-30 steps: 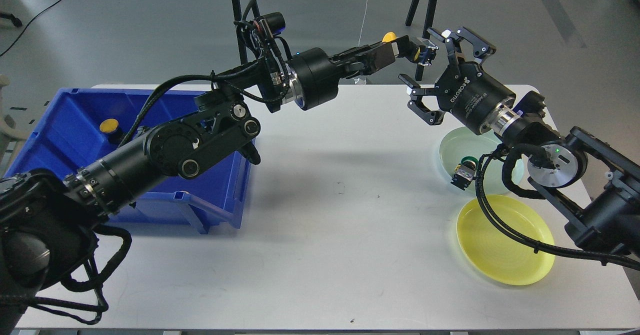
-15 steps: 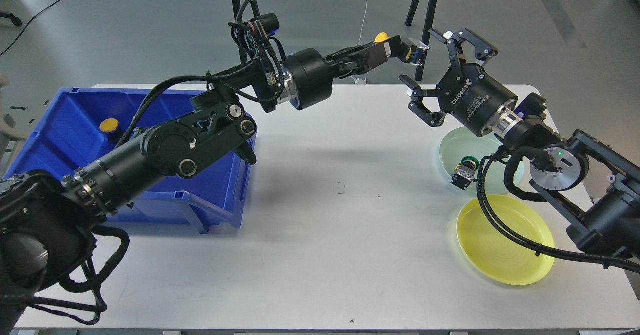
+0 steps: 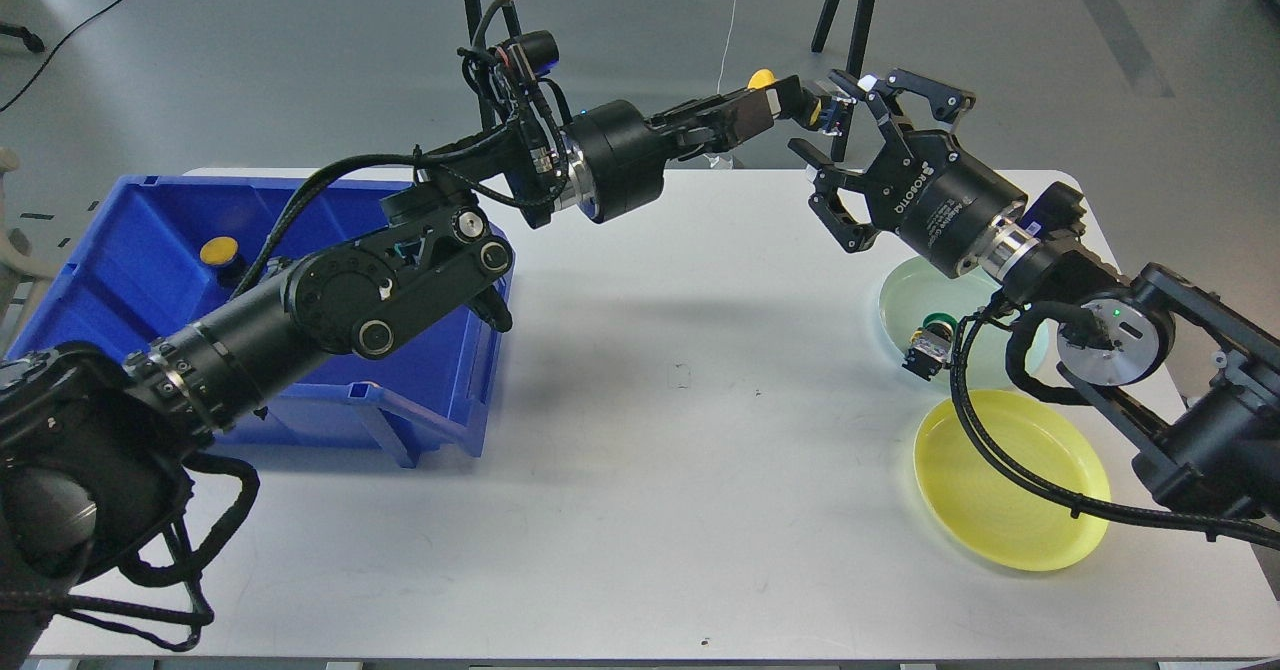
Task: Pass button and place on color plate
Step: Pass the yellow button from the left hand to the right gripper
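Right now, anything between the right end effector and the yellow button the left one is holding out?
Nothing visible. The right end effector is open with the yellow button, gripped by the left end effector, right at its upper finger.

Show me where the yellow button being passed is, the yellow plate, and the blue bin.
yellow button [image 3: 762,78], head view, on its yellow cap above the left gripper's fingers.
yellow plate [image 3: 1040,540], head view, on its bare near rim.
blue bin [image 3: 130,250], head view, on its inner left wall.
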You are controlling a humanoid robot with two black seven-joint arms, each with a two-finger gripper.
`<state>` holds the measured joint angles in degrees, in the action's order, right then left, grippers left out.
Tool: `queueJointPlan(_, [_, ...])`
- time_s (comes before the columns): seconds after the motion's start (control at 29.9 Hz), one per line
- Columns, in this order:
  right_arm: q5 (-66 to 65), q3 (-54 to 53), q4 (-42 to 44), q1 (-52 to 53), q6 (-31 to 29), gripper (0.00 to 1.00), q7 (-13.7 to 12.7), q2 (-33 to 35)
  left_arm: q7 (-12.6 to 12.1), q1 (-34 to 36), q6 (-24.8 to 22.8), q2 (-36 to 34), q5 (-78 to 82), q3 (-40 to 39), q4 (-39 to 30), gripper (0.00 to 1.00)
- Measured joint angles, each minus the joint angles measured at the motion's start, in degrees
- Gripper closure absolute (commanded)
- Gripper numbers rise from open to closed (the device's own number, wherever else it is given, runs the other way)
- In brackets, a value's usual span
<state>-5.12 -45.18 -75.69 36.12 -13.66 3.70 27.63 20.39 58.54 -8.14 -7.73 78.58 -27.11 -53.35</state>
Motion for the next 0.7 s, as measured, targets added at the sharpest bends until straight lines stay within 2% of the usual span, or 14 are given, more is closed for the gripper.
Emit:
queueJointPlan(0.2, [-0.2,0.0,0.0,0.1,-0.2,0.73,0.0,-0.1,0.0,0.0,-0.1,0.0,0.0,0.0,0.0,0.71])
queueJointPlan(0.37, [-0.3,-0.5,0.1,0.1,-0.2,0.73,0.0,-0.1,0.1,0.0,-0.4,0.0,-0.1,0.0,0.0,0.52])
queueJointPlan(0.6, [-0.2,-1.9,0.1,0.1,-0.3,0.72,0.0,0.3,0.1,0.1,-0.6,0.0,-0.5,-0.2,-0.5,0.20])
queueJointPlan(0.7, [-0.2,-2.1,0.1,0.0,-0.3,0.72,0.0,0.6,0.3,0.1,-0.3,0.0,-0.7,-0.7,-0.7,0.14])
